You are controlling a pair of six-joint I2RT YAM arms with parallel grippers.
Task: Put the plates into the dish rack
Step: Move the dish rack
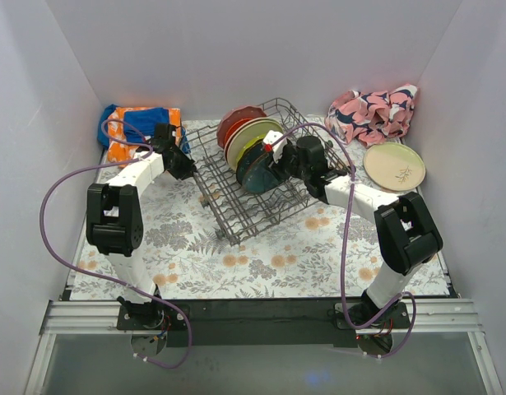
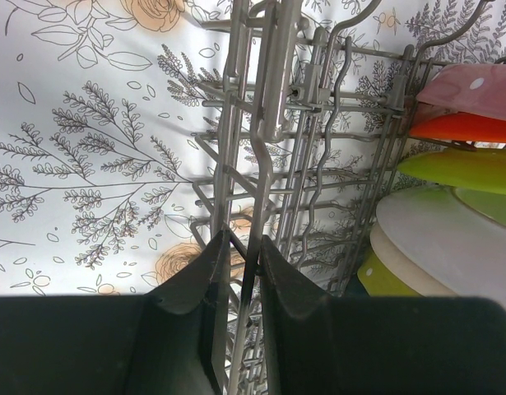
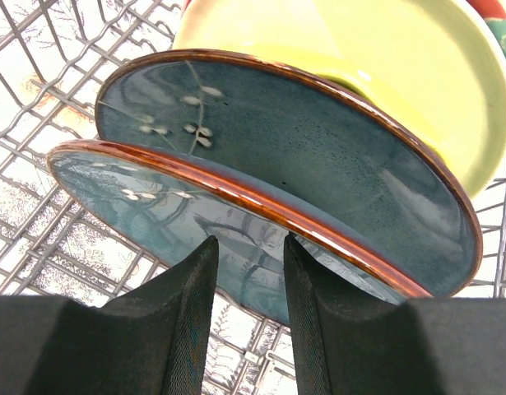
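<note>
The grey wire dish rack [image 1: 236, 206] stands mid-table with several plates upright in it: red and pink ones [image 1: 239, 119] at the back, a lime one [image 1: 251, 136], and teal ones [image 1: 257, 169] in front. My left gripper [image 1: 185, 167] is shut on a wire of the rack's left rim [image 2: 261, 107]. My right gripper [image 1: 276, 155] is open, its fingertips [image 3: 210, 247] just short of the front teal plate [image 3: 154, 210]. A second teal plate [image 3: 302, 148] and a yellow-green plate [image 3: 401, 74] stand behind it. A cream plate with a twig mark [image 1: 394, 164] lies flat on the table at the right.
A folded orange-blue cloth [image 1: 137, 130] lies at the back left, a pink patterned cloth [image 1: 374, 111] at the back right. White walls close in three sides. The left wrist view shows pink [image 2: 475, 82], orange [image 2: 466, 127] and lime [image 2: 466, 169] plate edges in the rack.
</note>
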